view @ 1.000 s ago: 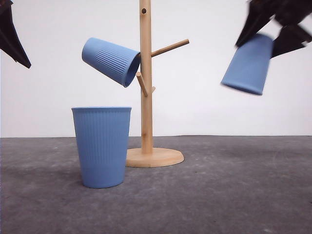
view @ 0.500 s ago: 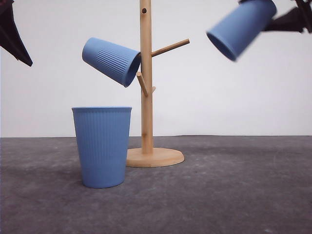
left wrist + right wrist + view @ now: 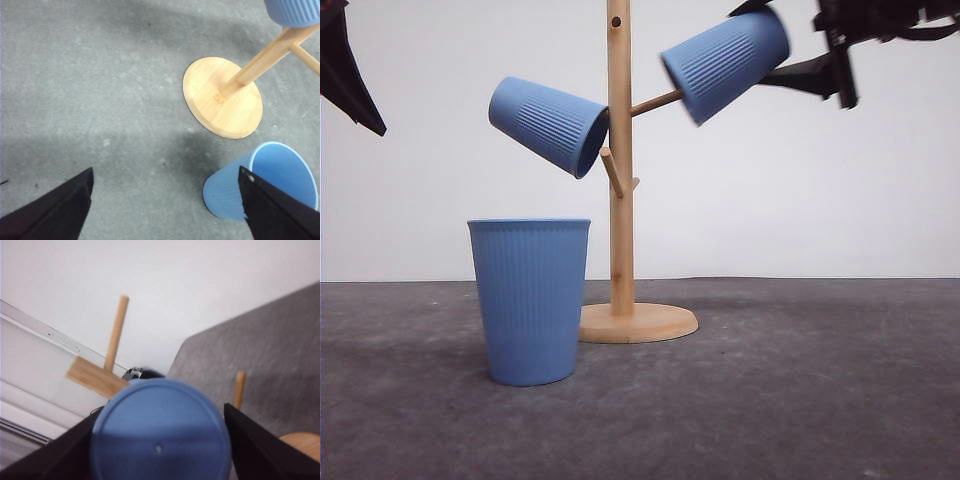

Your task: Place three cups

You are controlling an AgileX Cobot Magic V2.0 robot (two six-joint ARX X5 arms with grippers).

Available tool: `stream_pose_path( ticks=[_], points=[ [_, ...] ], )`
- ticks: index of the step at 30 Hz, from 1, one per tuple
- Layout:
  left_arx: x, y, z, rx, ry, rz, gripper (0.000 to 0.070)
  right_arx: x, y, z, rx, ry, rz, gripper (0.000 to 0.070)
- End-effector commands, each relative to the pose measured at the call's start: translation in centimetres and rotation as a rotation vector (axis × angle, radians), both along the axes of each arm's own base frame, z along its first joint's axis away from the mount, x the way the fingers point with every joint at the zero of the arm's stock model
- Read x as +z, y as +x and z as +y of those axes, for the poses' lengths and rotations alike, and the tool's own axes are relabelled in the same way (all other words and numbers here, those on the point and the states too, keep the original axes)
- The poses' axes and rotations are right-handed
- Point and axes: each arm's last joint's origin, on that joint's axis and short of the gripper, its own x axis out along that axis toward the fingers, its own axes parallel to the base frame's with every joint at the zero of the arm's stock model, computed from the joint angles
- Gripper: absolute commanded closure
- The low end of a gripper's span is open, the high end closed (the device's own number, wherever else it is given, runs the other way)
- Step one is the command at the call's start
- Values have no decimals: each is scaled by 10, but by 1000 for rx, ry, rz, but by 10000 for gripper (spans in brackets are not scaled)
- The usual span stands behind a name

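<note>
Three light-blue ribbed cups show. One cup [image 3: 548, 125] hangs tilted on the left peg of the wooden stand [image 3: 618, 200]. Another cup [image 3: 530, 300] stands upright on the table, left of the stand's base; its open mouth [image 3: 280, 172] faces up. My right gripper [image 3: 775, 40] is shut on the third cup [image 3: 725, 62], held tilted with its mouth at the tip of the right peg [image 3: 655, 100]. That cup's round base [image 3: 160, 440] sits between the dark fingers [image 3: 270, 450]. My left gripper [image 3: 166, 172] hangs open high at the left, holding nothing.
The stand's round base [image 3: 222, 97] rests on the grey table [image 3: 800, 380]. A short lower peg [image 3: 610, 172] sticks out below the hung cup. Open floor lies right of the stand and in front of it.
My right gripper has carried its cup up and leftward, turning its mouth toward the stand until it reaches the right peg. The left arm and the other two cups stayed still.
</note>
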Motion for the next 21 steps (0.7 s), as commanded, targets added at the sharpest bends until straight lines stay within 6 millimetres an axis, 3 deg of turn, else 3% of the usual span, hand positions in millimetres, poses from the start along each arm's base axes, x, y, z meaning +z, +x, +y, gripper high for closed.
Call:
stream_pose_path(
  ticks=[1, 8, 12, 21],
  points=[
    [5, 2, 0, 0, -1, -17, 162, -4, 6, 6, -4, 5, 4, 405],
    [5, 2, 0, -1, -1, -18, 162, -16, 11, 18, -12, -16, 24, 398],
    [5, 2, 0, -1, -1, -18, 162, -20, 12, 20, -23, -27, 43, 334],
    [5, 2, 0, -1, -1, -21, 162, -25, 12, 21, -29, -61, 73, 279]
  ],
)
